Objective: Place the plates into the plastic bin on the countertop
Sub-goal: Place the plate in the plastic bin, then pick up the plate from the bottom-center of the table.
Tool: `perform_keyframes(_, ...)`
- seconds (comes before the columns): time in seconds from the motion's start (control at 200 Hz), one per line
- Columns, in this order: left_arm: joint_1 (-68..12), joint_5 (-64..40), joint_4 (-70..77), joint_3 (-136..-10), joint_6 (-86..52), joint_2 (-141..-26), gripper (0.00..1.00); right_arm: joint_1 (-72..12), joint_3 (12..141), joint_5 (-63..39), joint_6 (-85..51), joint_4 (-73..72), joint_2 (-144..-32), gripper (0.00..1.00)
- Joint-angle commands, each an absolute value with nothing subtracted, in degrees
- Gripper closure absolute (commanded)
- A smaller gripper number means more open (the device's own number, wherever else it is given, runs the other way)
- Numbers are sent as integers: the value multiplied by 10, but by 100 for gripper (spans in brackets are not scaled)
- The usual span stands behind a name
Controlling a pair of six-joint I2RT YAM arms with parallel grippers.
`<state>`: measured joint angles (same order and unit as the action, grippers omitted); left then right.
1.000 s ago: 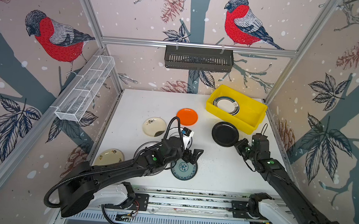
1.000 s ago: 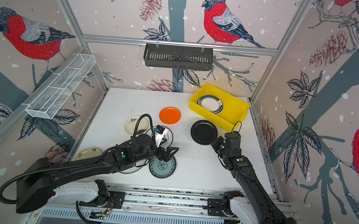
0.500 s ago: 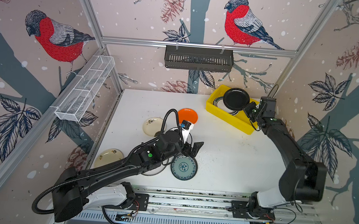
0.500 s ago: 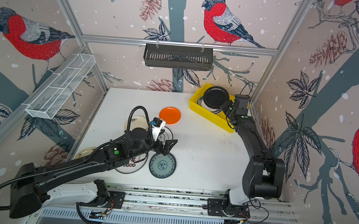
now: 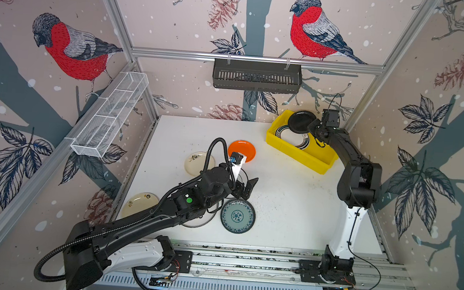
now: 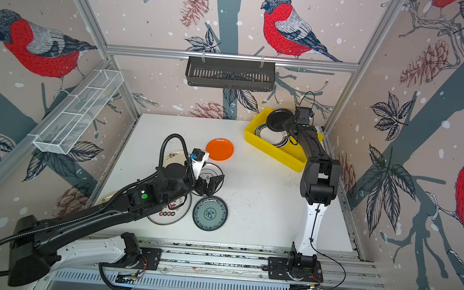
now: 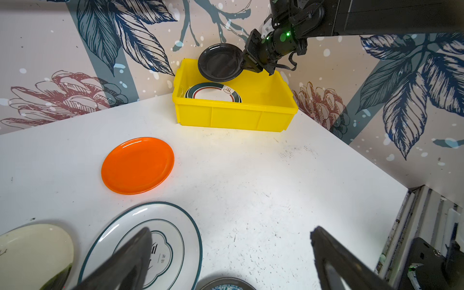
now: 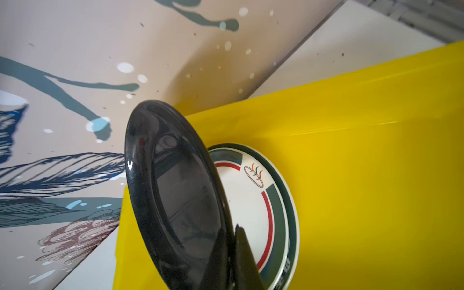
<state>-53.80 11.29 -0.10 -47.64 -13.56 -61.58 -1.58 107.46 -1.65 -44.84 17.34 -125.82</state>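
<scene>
One black plate (image 5: 301, 122) hung tilted over the yellow bin (image 5: 300, 157) — its rim pinched by the right gripper (image 5: 312, 127).
The left gripper (image 5: 246, 184) hovered over the table (image 5: 291, 205), jaws wide apart; a green-rimmed plate (image 5: 301, 142) lay in the bin.

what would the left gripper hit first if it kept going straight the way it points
Probably the yellow bin or what is in it: the open left gripper tilts only slightly down, across the table towards the bin; depth unclear.
</scene>
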Motion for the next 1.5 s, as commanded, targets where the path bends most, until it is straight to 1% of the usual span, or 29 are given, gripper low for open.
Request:
perform_keyframes(0.0, -536, 131, -4, -494, -128, -628, 2, -20, 1079, -14, -444, 185, -1280, 100)
perform_keyframes(0.14, -536, 129, -11, -510, -126, -646, 2, -28, 1050, -13, -445, 161, -1290, 100)
perform_keyframes(0.27, -535, 129, -16, -520, -131, -662, 2, -40, 1073, -22, -427, 181, -1316, 99)
perform_keyframes(0.295, -535, 128, -17, -522, -133, -666, 2, -42, 1079, -24, -423, 187, -1322, 97)
perform_keyframes(0.325, -535, 128, -19, -524, -136, -670, 2, -43, 1088, -29, -418, 195, -1328, 87)
perform_keyframes(0.35, -535, 128, -21, -525, -139, -673, 2, -43, 1095, -36, -413, 200, -1333, 77)
perform_keyframes(0.415, -535, 130, -25, -530, -146, -681, 2, -40, 1111, -42, -405, 217, -1338, 38)
perform_keyframes(0.45, -535, 133, -25, -532, -152, -684, 2, -39, 1110, -38, -400, 220, -1334, 22)
perform_keyframes(0.49, -535, 134, -25, -534, -157, -689, 2, -38, 1102, -30, -395, 216, -1321, 13)
perform_keyframes(0.565, -535, 129, -28, -541, -165, -694, 2, -37, 1074, -15, -385, 210, -1285, 0)
perform_keyframes(0.725, -535, 119, -37, -547, -182, -694, 2, -39, 983, 11, -364, 189, -1181, 1)
perform_keyframes(0.936, -535, 138, -74, -543, -204, -684, 2, -16, 766, -86, -366, 72, -1038, 1)
perform_keyframes(1.091, -535, 146, -90, -516, -230, -649, 2, -35, 634, -91, -334, 30, -917, 0)
perform_keyframes(1.331, -532, 173, -136, -480, -265, -619, 2, -90, 544, -53, -301, 36, -735, 1)
perform_keyframes(1.496, -524, 171, -137, -448, -286, -610, 2, -138, 496, -58, -283, 43, -657, 1)
